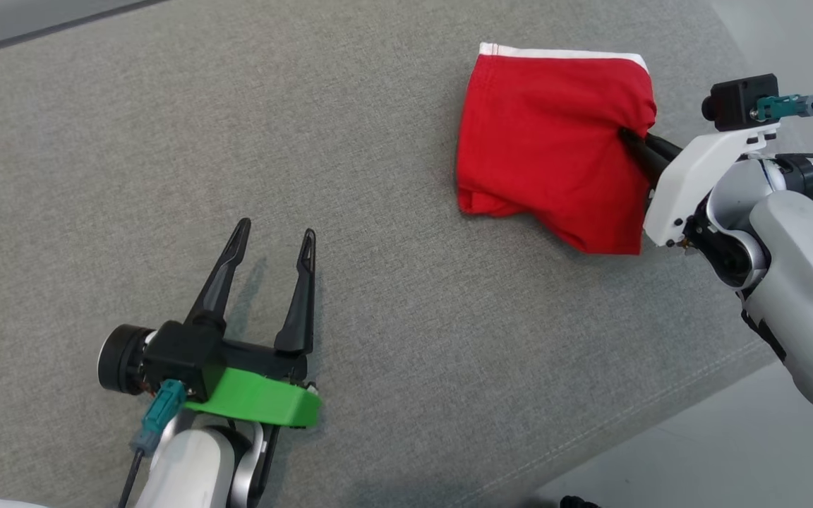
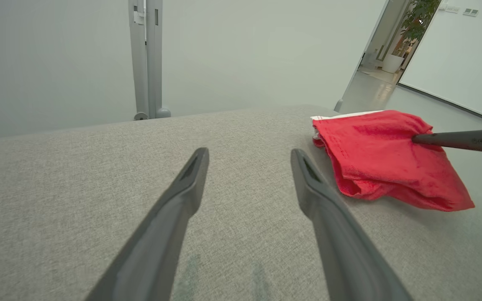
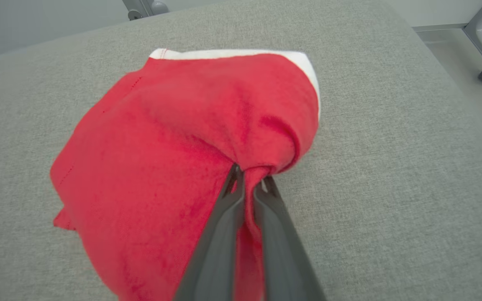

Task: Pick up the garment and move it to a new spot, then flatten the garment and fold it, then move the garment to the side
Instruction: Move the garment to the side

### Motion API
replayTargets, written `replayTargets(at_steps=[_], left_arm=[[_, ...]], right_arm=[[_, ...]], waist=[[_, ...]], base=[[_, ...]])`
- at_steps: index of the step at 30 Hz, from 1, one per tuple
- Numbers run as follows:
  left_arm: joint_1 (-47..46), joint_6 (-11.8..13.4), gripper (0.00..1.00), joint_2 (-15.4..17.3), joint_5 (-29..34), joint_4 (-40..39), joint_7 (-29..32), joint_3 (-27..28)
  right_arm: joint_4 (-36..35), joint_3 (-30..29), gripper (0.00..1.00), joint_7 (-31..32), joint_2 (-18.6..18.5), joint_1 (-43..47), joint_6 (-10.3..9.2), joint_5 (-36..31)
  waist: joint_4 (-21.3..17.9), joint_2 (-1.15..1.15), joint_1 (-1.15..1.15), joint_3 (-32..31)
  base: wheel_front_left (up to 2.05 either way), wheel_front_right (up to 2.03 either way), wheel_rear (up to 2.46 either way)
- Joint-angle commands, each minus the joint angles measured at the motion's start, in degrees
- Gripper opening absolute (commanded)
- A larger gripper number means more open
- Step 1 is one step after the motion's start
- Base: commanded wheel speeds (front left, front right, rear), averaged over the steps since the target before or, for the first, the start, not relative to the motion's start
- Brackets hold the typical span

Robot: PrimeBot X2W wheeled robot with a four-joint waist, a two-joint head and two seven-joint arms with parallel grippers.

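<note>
Fold looks done; garment [image 1: 547, 141] in R jaws, clenched on its edge. L jaws spread, empty. To do: set aside, release.

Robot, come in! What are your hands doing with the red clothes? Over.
Right gripper shut on red garment, pinching a bunched fold. Left gripper open, apart from it, above the grey surface. Nothing seen in the way.

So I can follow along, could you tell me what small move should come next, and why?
Probably slide the red garment aside with the right gripper: its jaws are shut on a fold, the cloth looks folded over, and the left gripper stands open, well apart.
</note>
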Motion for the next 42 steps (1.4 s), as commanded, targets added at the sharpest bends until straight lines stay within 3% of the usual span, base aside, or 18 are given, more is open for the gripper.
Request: replayTargets(at_steps=[1, 7, 17, 25, 26, 27, 28, 35, 42], left_arm=[[-1.01, -0.12, 1.00, 0.48, 0.57, -0.62, 0.14, -0.14], [-1.69, 0.34, 1.00, 0.75, 0.73, -3.40, 0.47, -0.40], [-2.59, 0.69, 1.00, 0.95, 1.12, -8.46, 1.19, -1.41], [-2.78, 0.86, 1.00, 1.34, 1.08, -9.95, 1.16, -1.91], [-2.90, 0.92, 1.00, 1.37, 1.11, -9.99, 1.14, -1.98], [-2.99, 0.94, 1.00, 1.39, 1.10, -10.02, 1.14, -2.00], [-3.05, 0.92, 1.00, 1.40, 1.08, -10.04, 1.13, -2.05], [-3.21, 1.25, 1.00, 1.62, 0.98, -10.11, 1.33, -2.28], [-2.79, 1.58, 1.00, 1.85, 0.36, -9.67, 1.46, -2.25]], right_arm=[[0.48, 0.23, 0.00, -0.83, -0.32, -1.56, 0.00, -0.37], [4.55, 0.27, 0.00, -2.60, -2.37, -6.37, 0.00, -2.47], [15.06, -0.45, 0.00, -3.72, -9.30, -14.06, -0.01, -6.31], [21.37, 0.44, 0.01, -6.75, -11.92, -18.85, -0.01, -11.04], [22.21, 0.59, 0.36, -7.62, -11.90, -19.36, -0.01, -11.90], [23.13, 0.78, 0.85, -8.40, -11.61, -19.74, -0.01, -12.75], [24.11, 0.95, 1.00, -9.07, -11.24, -19.96, -0.01, -13.41], [30.05, -0.25, 1.00, -13.47, -9.47, -20.69, -0.01, -15.66], [31.09, -0.27, 1.00, -16.57, -7.23, -19.24, -0.01, -15.14]], waist=[[-1.05, 0.00, 0.00, 2.35], [2.27, 0.00, 0.00, 4.12], [10.44, 0.00, 0.00, 7.89], [13.13, 0.00, 0.00, 10.28], [13.22, 0.00, 0.00, 10.44], [13.25, 0.00, 0.00, 10.54], [13.26, 0.00, 0.00, 10.62], [12.61, 0.00, 0.00, 10.38], [11.64, 0.00, 0.00, 8.46]], base=[[0.00, 0.00, 0.00], [0.00, 0.00, 0.00], [0.00, 0.00, 0.00], [0.00, 0.00, 0.00], [0.00, 0.00, 0.00], [0.00, 0.00, 0.00], [0.00, 0.00, 0.00], [0.00, 0.00, 0.00], [0.00, 0.00, 0.00]])
